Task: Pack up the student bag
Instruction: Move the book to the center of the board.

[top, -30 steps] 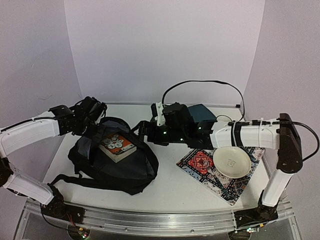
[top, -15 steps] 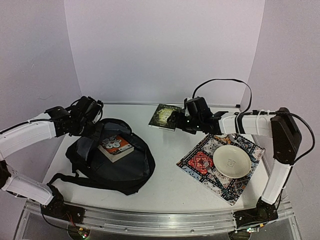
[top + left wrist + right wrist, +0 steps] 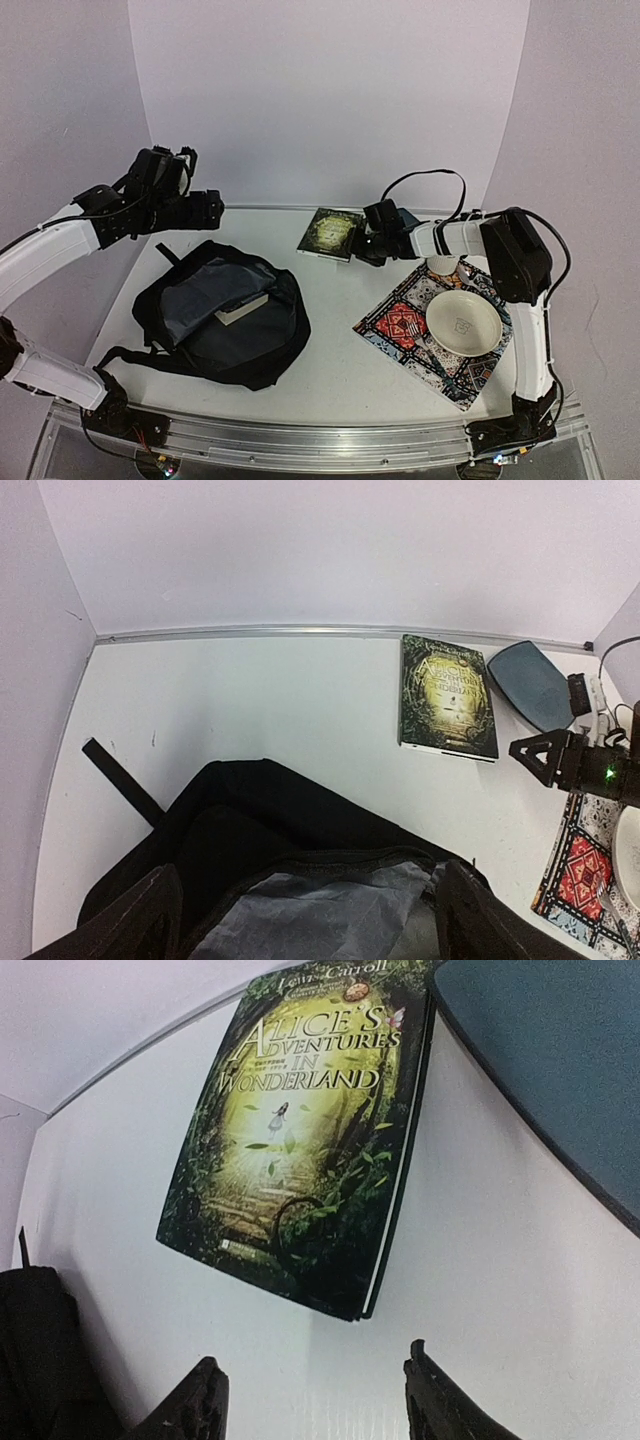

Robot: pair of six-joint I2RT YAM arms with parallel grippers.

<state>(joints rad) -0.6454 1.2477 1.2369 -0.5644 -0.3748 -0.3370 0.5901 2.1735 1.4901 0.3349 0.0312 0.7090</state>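
Student bag unzipped, mouth up, w/ book inside; long axis left-right, straps near-left. L gripper wide open, empty; R gripper part-open, empty.

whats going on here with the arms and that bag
Two arms are packing a black bag. One book already lies inside it. The left gripper hangs open and empty above the bag. The right gripper, open, faces a green book on the table without touching it.

L fingers opened, rose off student bag; flap prob. covers book.
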